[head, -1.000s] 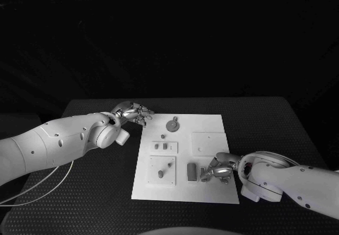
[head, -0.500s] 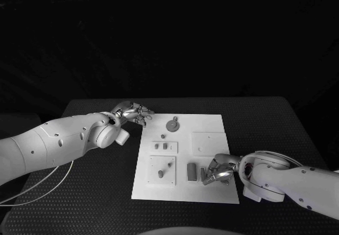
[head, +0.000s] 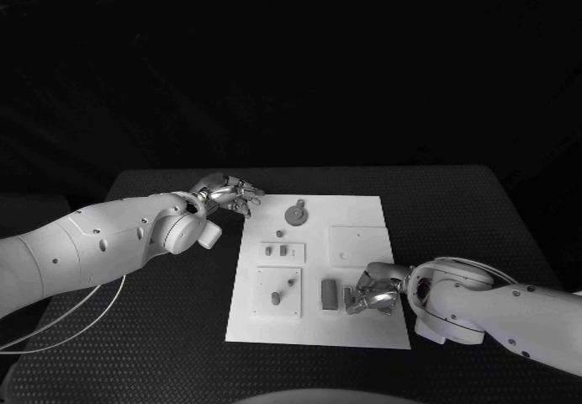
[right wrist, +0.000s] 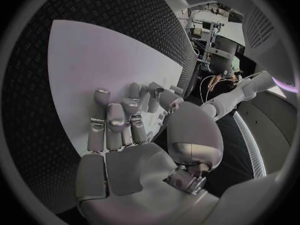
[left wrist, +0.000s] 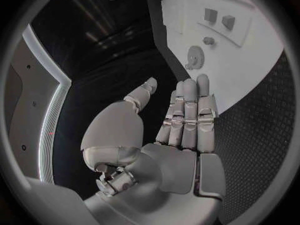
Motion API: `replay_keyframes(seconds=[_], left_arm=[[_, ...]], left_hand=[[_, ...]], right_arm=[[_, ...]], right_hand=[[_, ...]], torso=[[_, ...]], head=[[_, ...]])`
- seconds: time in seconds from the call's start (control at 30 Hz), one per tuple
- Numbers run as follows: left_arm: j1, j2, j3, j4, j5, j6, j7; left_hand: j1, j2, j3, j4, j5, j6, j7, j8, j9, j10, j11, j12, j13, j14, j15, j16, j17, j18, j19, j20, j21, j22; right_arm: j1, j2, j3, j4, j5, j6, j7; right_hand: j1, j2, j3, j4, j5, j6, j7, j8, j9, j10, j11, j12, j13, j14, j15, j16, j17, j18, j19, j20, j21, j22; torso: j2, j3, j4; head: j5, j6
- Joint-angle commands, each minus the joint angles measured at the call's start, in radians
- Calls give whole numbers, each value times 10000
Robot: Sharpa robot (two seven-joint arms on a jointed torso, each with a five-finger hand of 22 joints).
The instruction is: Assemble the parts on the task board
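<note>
Black table [head: 485,219] carries the board [head: 364,328]; right hand [head: 373,292] is at a part there, grip unclear; left hand [head: 228,194], spread, is far.

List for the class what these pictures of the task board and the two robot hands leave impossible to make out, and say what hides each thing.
1. Head view: what lies under the right robot hand; its fingers cover that spot on the task board.
2. Right wrist view: the same spot, hidden behind the hand's fingers.
3. Head view: the fine details of the small parts, too small to tell.
4. Left wrist view: the board's near half, cut off by the circle's rim.
</note>
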Motion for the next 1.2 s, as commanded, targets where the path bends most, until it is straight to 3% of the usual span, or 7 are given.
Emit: replay_keyframes(seconds=[0.03,0.27,0.4,0.67,1.07,1.13,1.2], left_arm=[[11,12,6,34,44,160,98],[11,7,6,38,32,146,94],[11,3,6,39,32,162,74],[11,8,6,29,32,162,73],[11,41,5,-13,32,97,115],[11,53,5,-38,44,75,137],[12,70,5,-75,202,39,146]], left_hand=[[-64,15,9,53,-36,-7,29,15,-9,-69,1,6,15,20,4,-40,18,191,65,24,-53,15],[-59,36,16,63,-36,21,18,34,-3,-54,-3,16,21,18,2,-44,23,192,64,24,-61,21],[-59,33,15,63,-36,22,17,34,-2,-53,-4,17,22,18,1,-44,25,192,64,25,-63,22],[-59,29,13,64,-36,21,16,35,-3,-53,-4,17,23,17,1,-45,27,192,64,25,-65,24],[-60,23,11,65,-36,20,16,36,-3,-54,-4,17,24,17,1,-47,29,192,64,25,-68,27],[-65,16,6,66,-37,20,16,36,-3,-55,-3,17,25,15,2,-49,30,191,62,26,-71,29],[-72,2,-1,68,-37,15,17,34,-4,-57,-2,16,25,12,3,-52,32,189,59,28,-75,31]], right_arm=[[-11,31,-3,-12,-351,-133,-486],[-19,95,-3,-48,-485,-130,-666],[-21,95,-3,-54,-454,-88,-651],[-21,74,-3,-86,-171,-63,-552],[62,-240,75,-289,825,-102,139],[197,-274,104,-613,1570,-287,748],[326,-302,117,-926,2321,-481,1376]], right_hand=[[0,223,-43,-147,-37,104,-43,61,9,54,-60,45,-19,46,-45,4,2,133,49,-19,36,193],[-28,1054,-62,-786,-24,236,-100,127,9,149,-113,41,-45,165,-70,2,83,133,65,-32,59,189],[-67,1182,-45,-916,-19,259,-110,136,4,171,-119,36,-52,192,-71,-2,104,133,75,-29,58,184],[-159,1052,-68,-1020,-22,260,-108,132,-8,184,-116,24,-59,186,-66,-17,77,133,78,-19,51,179],[-443,-220,64,-491,-10,103,-65,27,-92,137,-49,-44,-81,101,-64,-102,-27,133,105,-16,-39,149],[-368,-662,174,-321,-10,-331,91,-197,-182,-9,75,-77,-67,-12,9,-155,-30,133,13,11,-101,148],[-193,-858,218,-289,-29,-725,254,-374,-237,-207,218,-76,-25,-157,146,-180,-17,133,-122,69,-151,168]], torso=[[1,-1,-5],[-4,-1,-1],[-4,-1,-1],[-3,2,-7],[-14,8,-15],[-16,5,-8],[-24,4,-18]], head=[[6,-8],[-2,-27],[-2,-27],[-8,-23],[-38,126],[-79,227],[-101,357]])
